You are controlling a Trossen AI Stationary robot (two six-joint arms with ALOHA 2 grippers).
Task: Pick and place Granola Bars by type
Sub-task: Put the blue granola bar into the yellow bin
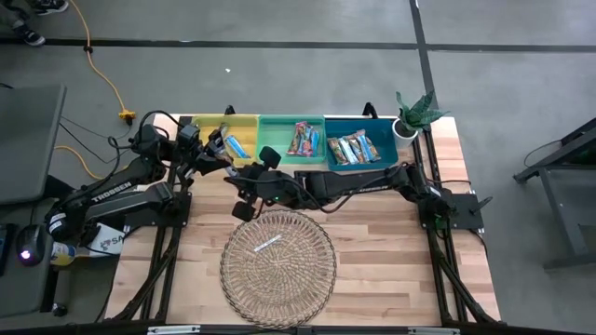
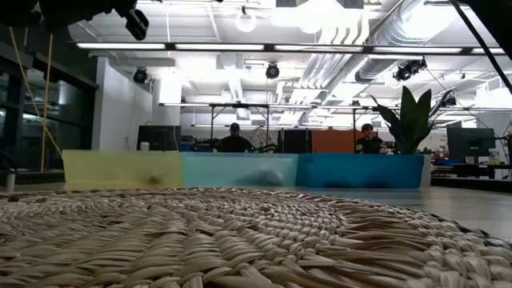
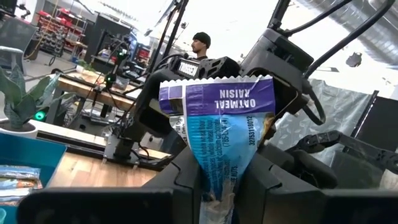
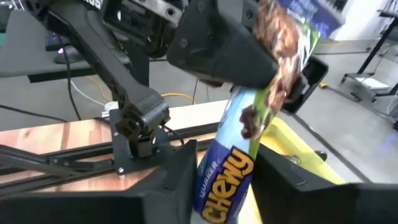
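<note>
Nearly done: bars already sit in the yellow bin (image 1: 244, 126), green bin (image 1: 276, 130) and blue bin (image 1: 381, 128). Left pincer (image 3: 217, 186) and right pincer (image 4: 227, 180) both clench one blue bar (image 3: 214, 134) above the bench (image 1: 372, 261). No bar left in basket (image 1: 307, 288).

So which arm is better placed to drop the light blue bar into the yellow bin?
Left. Its fingers pinch the light blue bar, and the left gripper is right beside the yellow bin. The right gripper is farther away.

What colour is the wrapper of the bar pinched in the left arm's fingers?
Light blue with a purple band reading "Oatmeal Raisin"; the bar shows best in the left wrist view.
</note>
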